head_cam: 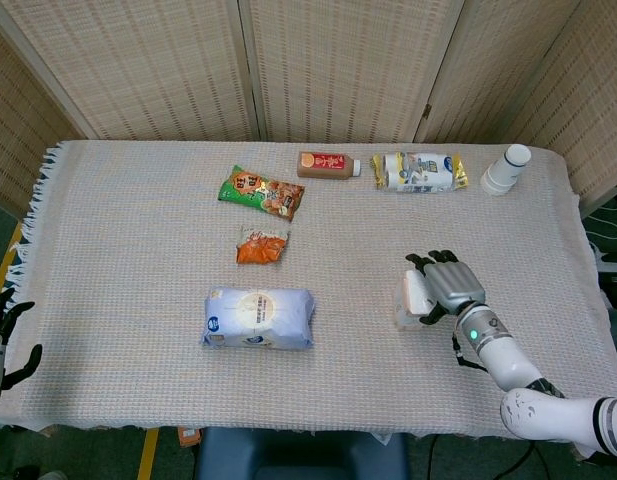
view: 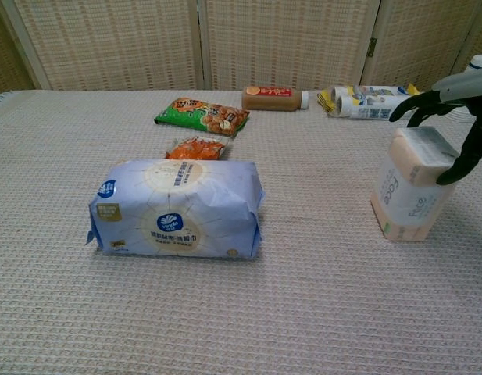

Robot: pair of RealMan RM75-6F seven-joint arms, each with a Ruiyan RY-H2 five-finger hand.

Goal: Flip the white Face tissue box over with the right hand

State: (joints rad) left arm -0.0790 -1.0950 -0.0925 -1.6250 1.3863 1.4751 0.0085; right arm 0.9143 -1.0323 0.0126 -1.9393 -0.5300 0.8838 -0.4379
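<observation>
Chest view shows the woven table cloth [view: 225, 312] carrying everything, with the big blue tissue pack [view: 178, 209] as landmark near its middle. Well to the right of that pack stands the white Face tissue box [view: 412, 187], upright on its end on the table, not yet flipped. The right hand [view: 451, 117] cups its top, thumb on the near face and fingers spread over the far edge, likely to lever it over. Far left of the pack, the left hand [head_cam: 3, 340] hangs open and idle.
</observation>
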